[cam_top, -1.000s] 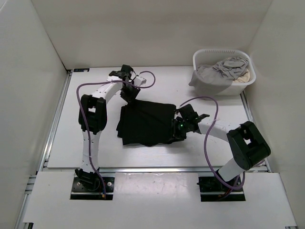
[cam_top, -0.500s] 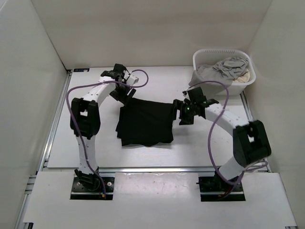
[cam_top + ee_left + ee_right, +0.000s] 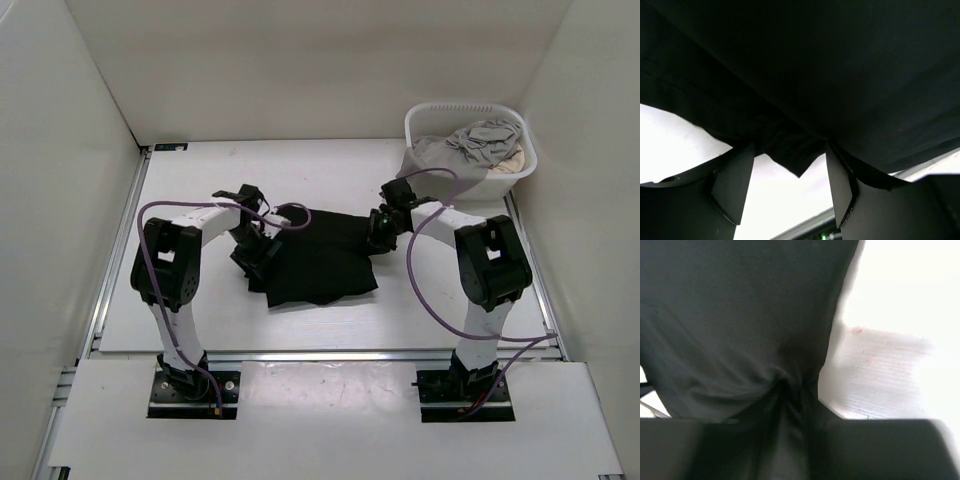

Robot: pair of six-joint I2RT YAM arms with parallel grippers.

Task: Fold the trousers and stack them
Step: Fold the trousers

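Folding is in hand: the plain black soft-fabric trousers (image 3: 318, 258) lie part-folded, flat at the middle of the white table (image 3: 330, 170). The right gripper (image 3: 378, 232) pinches the middle of their right edge, jaws narrow on gathered cloth. The left gripper (image 3: 256, 262) sits at their left edge, jaws apart, with a fold between them ungripped. Next, I judge, the left must close before both carry the cloth over.

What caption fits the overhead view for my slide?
Black trousers mid-fold: right end effector pinching the middle of their right edge, left end effector at their left edge, white basket beyond.
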